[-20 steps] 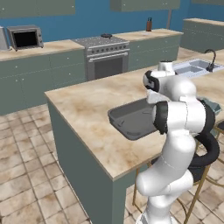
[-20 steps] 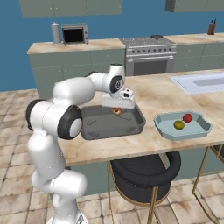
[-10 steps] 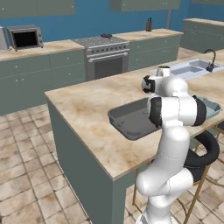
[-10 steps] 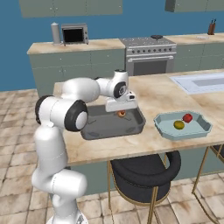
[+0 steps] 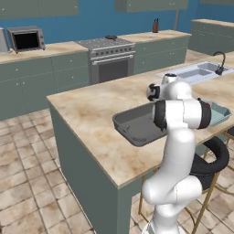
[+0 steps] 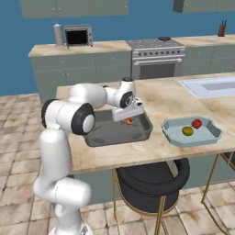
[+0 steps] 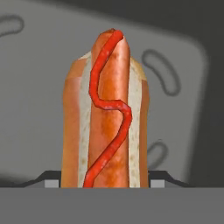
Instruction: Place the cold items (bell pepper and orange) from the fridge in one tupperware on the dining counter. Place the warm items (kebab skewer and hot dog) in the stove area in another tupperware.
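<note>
The gripper [image 6: 129, 119] is clamped on the hot dog [image 7: 105, 113], holding it just above the floor of the dark grey tupperware [image 6: 103, 136] on the worktop [image 6: 160, 98]. In the hand view the sausage, striped with red sauce, stands between the fingertips [image 7: 52, 180]. Beside it, a light blue tupperware [image 6: 170, 133] holds a red bell pepper [image 6: 197, 123] and an orange [image 6: 187, 131].

A dark grey rectangular plastic tupperware [image 6: 117, 133] is seen on the beige marbled dining counter [image 6: 160, 98]. The white arm's two-finger gripper [image 6: 128, 118] is poised just above the tupperware's right half, with a small orange-red hot dog [image 6: 129, 121] clamped in it. Right of that tupperware, a pale blue octagonal tupperware [image 6: 192, 132] is found, with a red bell pepper [image 6: 197, 123] and a yellowish orange [image 6: 187, 131] inside.
</note>
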